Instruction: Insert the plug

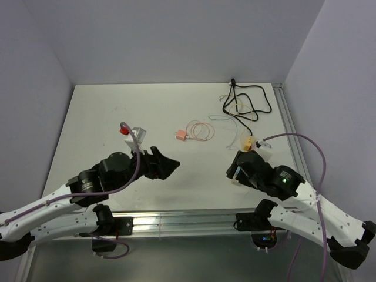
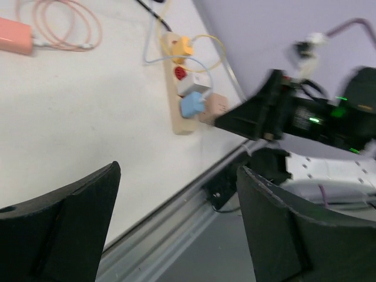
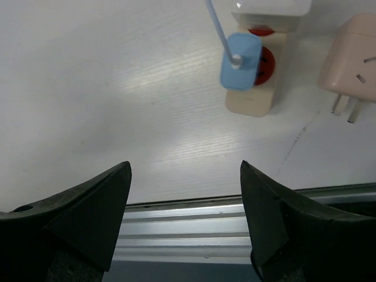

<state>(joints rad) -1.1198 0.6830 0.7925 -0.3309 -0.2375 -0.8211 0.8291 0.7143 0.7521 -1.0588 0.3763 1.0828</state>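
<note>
A cream power strip (image 3: 249,100) lies on the white table near its front right edge. A blue plug (image 3: 241,53) and a white adapter (image 3: 270,7) sit in it. A loose pink plug (image 3: 352,59) lies on its side right of the strip, prongs bare. My right gripper (image 3: 185,170) is open and empty, hovering just in front of the strip's near end. In the left wrist view the strip (image 2: 176,111), an orange plug (image 2: 184,42) and the pink plug (image 2: 214,107) show. My left gripper (image 2: 176,170) is open and empty, well left of the strip (image 1: 249,143).
A pink charger (image 1: 180,135) with a coiled cable lies mid-table. A white camera with a red part (image 1: 134,132) sits on my left arm. A black cable (image 1: 247,100) and thin wires run at the back right. The metal rail (image 1: 176,220) marks the front edge.
</note>
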